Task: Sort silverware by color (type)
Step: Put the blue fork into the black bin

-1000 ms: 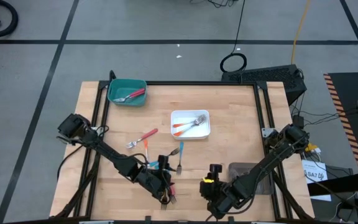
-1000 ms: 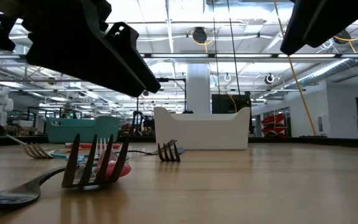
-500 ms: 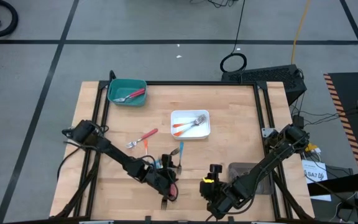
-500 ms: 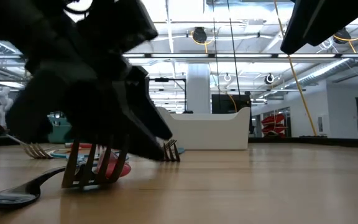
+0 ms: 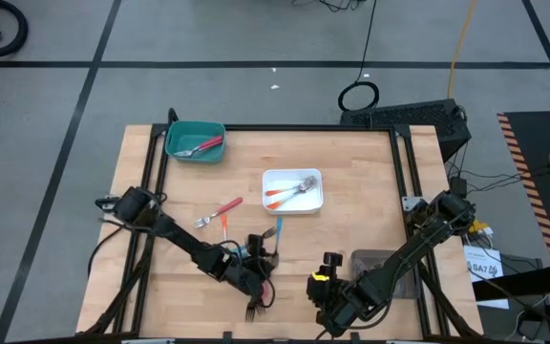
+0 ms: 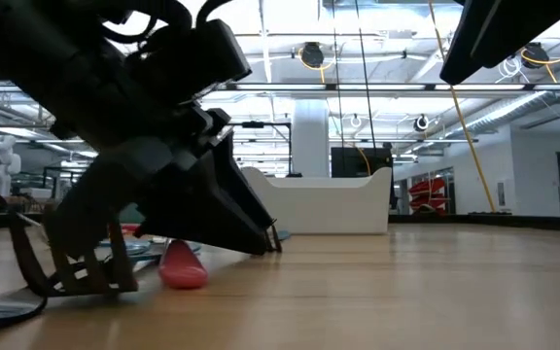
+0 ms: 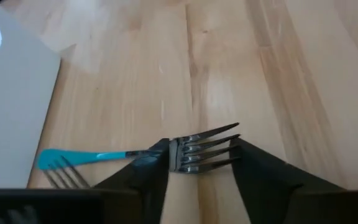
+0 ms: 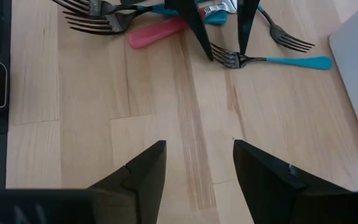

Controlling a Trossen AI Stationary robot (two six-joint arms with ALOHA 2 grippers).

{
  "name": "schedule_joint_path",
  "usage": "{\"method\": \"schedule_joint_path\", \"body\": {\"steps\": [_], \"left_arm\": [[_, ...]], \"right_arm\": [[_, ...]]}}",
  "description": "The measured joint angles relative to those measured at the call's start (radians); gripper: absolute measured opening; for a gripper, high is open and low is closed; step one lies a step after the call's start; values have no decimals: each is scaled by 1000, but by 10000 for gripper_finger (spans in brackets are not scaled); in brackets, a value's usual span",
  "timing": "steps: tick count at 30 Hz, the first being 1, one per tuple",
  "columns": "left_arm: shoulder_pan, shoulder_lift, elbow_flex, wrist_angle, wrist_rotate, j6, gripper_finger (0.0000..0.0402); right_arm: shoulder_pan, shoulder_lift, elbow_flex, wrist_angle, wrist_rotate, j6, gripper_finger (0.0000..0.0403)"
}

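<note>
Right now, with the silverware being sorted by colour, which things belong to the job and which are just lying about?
Job:
- blue-handled metal fork, under the left gripper
- red-handled metal fork
- orange-handled metal fork
- teal plastic tray
- white tray
- flat grey tray

Lying about:
- black cable coil on the floor

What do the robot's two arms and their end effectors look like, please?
Both arms are dark, slim and jointed. The left end effector and the right end effector each have two black, wedge-shaped fingers. The right arm carries a yellow patch near its wrist, and cables trail along the left arm.
</note>
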Motion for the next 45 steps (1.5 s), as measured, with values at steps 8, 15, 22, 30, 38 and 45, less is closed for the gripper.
{"method": "schedule_joint_path", "body": {"steps": [8, 15, 22, 30, 38, 45], "left_arm": [[5, 52, 2, 71, 8, 52, 59], [-10, 44, 11, 51, -32, 135, 14], [-48, 51, 109, -69, -18, 243, 17], [-99, 52, 297, -368, -4, 269, 17], [-168, 51, 403, -410, -2, 379, 17], [-205, 49, 455, -424, 42, 448, 12]], "right_arm": [[0, 0, 0, 3, 4, -1, 180], [0, 0, 0, 1, 4, -3, 180], [0, 0, 0, 3, 4, -3, 180], [0, 0, 0, 4, 4, -3, 180], [0, 0, 0, 4, 4, -10, 180], [0, 0, 0, 4, 4, -18, 180]]}}
